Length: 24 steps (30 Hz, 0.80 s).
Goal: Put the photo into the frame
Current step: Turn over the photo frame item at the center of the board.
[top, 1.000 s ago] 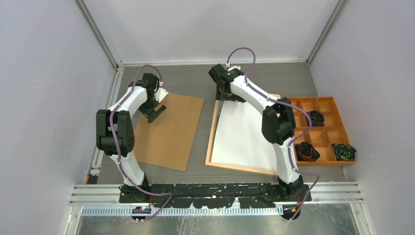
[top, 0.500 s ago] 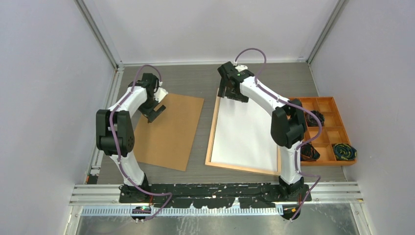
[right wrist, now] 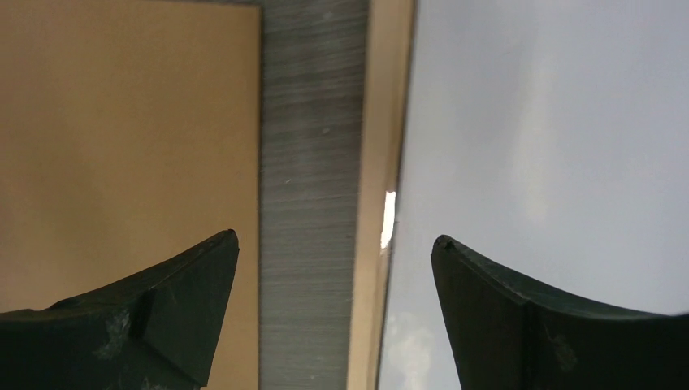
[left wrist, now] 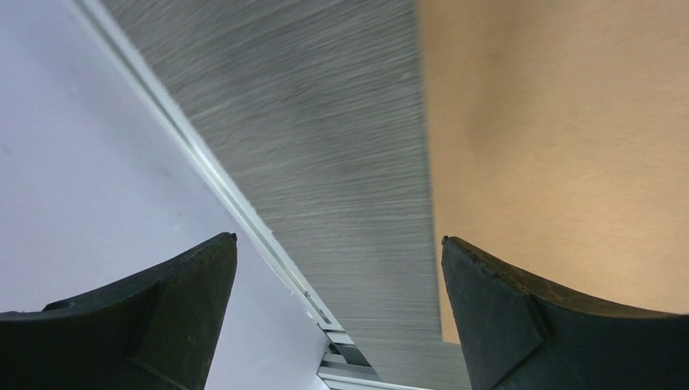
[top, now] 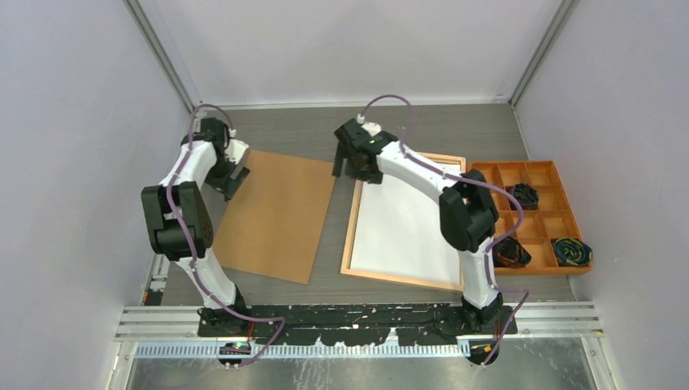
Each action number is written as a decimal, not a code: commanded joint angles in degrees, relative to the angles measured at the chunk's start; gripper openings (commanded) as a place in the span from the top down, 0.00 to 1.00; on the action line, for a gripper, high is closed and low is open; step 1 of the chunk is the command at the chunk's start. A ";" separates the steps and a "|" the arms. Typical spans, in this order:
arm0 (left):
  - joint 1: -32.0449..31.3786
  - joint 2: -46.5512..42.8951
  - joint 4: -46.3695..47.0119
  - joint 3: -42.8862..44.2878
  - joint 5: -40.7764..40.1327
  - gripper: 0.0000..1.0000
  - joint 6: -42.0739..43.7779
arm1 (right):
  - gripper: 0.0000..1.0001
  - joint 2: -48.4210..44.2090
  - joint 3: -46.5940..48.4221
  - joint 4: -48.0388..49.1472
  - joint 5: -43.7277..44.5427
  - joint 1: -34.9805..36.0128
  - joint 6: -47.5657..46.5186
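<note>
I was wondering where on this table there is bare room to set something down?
Bare table: the far strip behind the photo and frame, and the narrow gap between them, though the right hand hangs over its far end. Crowded: the right side, tray beside frame.

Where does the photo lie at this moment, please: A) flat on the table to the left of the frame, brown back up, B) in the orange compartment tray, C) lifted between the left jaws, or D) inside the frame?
A: the photo lies flat with its plain brown back up, and a strip of bare table separates it from the frame, whose centre shows only white.
</note>
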 commanded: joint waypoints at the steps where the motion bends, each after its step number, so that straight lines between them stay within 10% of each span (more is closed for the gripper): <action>1: 6.15 0.06 -1.46 2.69 3.38 0.03 0.64 | 0.09 4.75 6.73 2.49 -2.87 5.73 2.27; 24: 6.35 9.71 5.13 -0.62 3.47 0.13 -4.12 | 0.06 13.50 0.48 10.98 -17.62 7.16 18.51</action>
